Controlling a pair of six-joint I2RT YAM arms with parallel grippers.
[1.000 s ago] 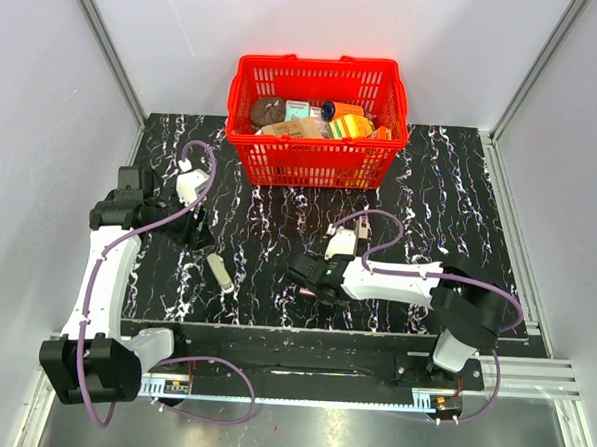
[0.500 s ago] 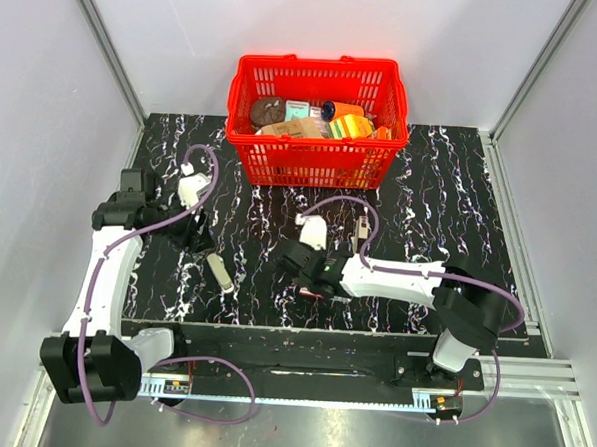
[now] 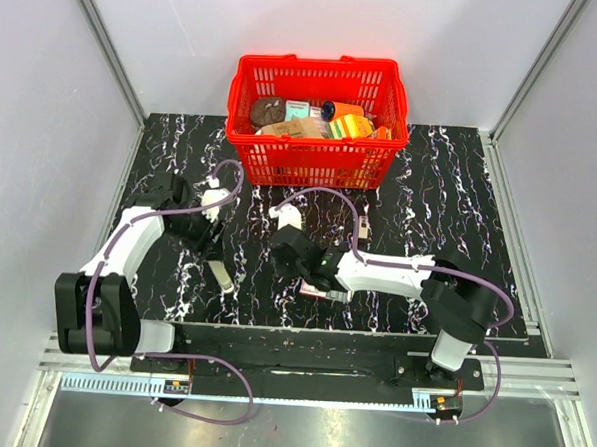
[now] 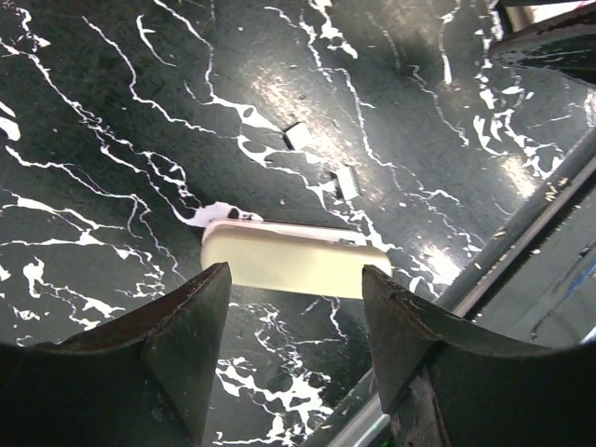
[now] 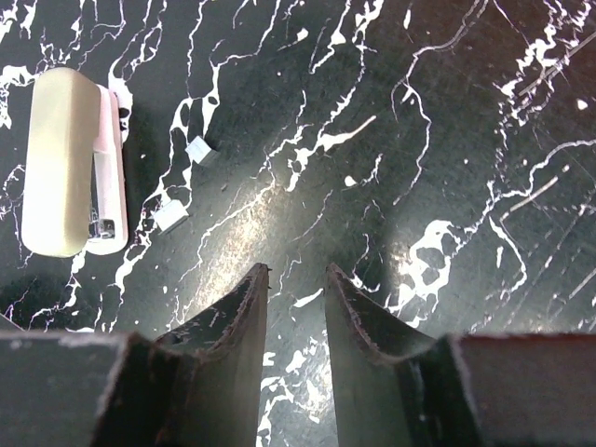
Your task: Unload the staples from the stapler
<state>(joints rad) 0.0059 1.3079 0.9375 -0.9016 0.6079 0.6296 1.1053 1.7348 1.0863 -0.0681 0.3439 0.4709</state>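
Note:
The cream-white stapler (image 3: 219, 275) lies flat on the black marbled table (image 3: 430, 190), near the front left. In the left wrist view the stapler (image 4: 293, 261) lies crosswise just beyond my open left gripper (image 4: 294, 270), which hovers over it and holds nothing. Two small loose staple pieces (image 4: 298, 136) (image 4: 346, 182) lie just past it. My left gripper (image 3: 209, 243) is right behind the stapler. My right gripper (image 3: 280, 261) is to the stapler's right; its jaws (image 5: 296, 279) stand narrowly apart and empty. The right wrist view shows the stapler (image 5: 65, 158) at the upper left with the staple pieces (image 5: 198, 149) beside it.
A red basket (image 3: 312, 159) with several packaged items stands at the back centre. A small pale object (image 3: 362, 227) lies right of centre. A small reddish box (image 3: 325, 293) lies under the right forearm. A metal rail (image 3: 320, 385) runs along the front edge.
My right arm has swung left across the table toward the stapler. My left arm has moved right and forward, bringing its gripper over the stapler. The stapler has not moved.

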